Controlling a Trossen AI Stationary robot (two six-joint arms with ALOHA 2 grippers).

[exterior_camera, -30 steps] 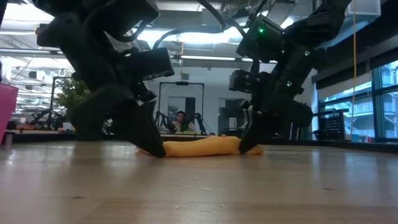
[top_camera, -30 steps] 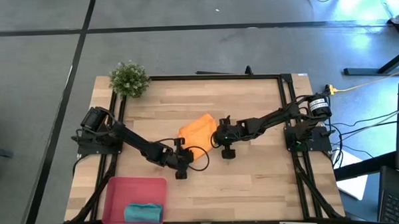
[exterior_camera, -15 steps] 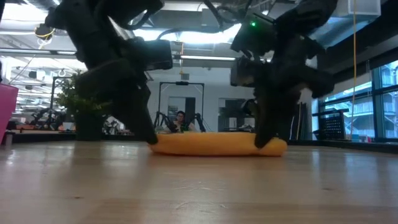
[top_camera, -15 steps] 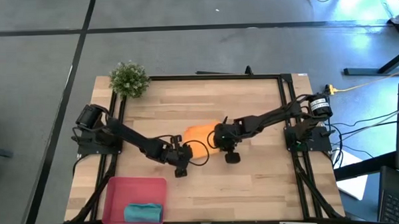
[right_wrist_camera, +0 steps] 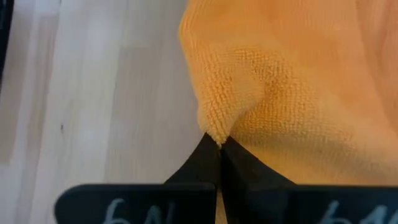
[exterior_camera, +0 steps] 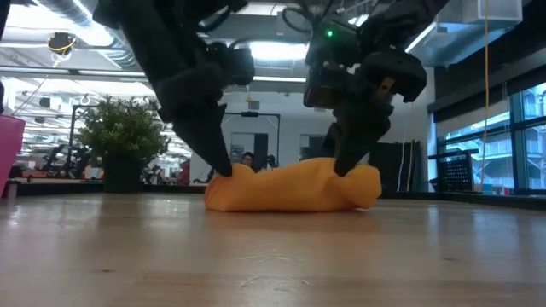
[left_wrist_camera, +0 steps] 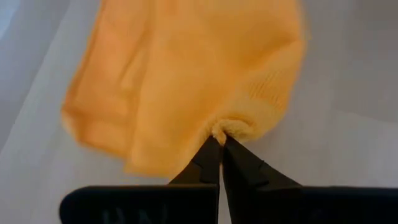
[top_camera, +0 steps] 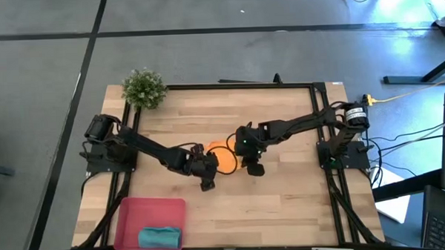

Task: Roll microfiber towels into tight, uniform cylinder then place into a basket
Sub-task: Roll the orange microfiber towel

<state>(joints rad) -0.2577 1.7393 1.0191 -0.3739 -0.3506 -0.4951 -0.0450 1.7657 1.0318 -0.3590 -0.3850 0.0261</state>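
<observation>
Claws of both arms are clenched on the orange towel (top_camera: 222,156) near the middle of the counter (top_camera: 285,204). The left claw (left_wrist_camera: 219,140) pinches a small tuft at one end of the cloth, its fingers drawn together to a point with fabric nipped between the tips. The right claw (right_wrist_camera: 218,140) does the same at the other end, its tips closed on a fold of the towel's edge. In the low view the two claws come down onto opposite ends of the orange bundle, which sits on the wood as a thick, lumpy roll, rounder and higher toward the right arm's end than toward the left's.

Judged as a cylinder, this roll is only partly made: it is bunched and uneven, not yet tight or uniform, and it lies well apart from the basket (top_camera: 129,214). It likely needs more rolling or tightening before being carried over.

The basket sits at the counter's near left corner, and the teal towel (top_camera: 159,236) already lies inside it along the near rim as a compact bundle, so that half of the job looks done. A small potted plant (top_camera: 144,88) stands at the far left corner, clear of the work.
</observation>
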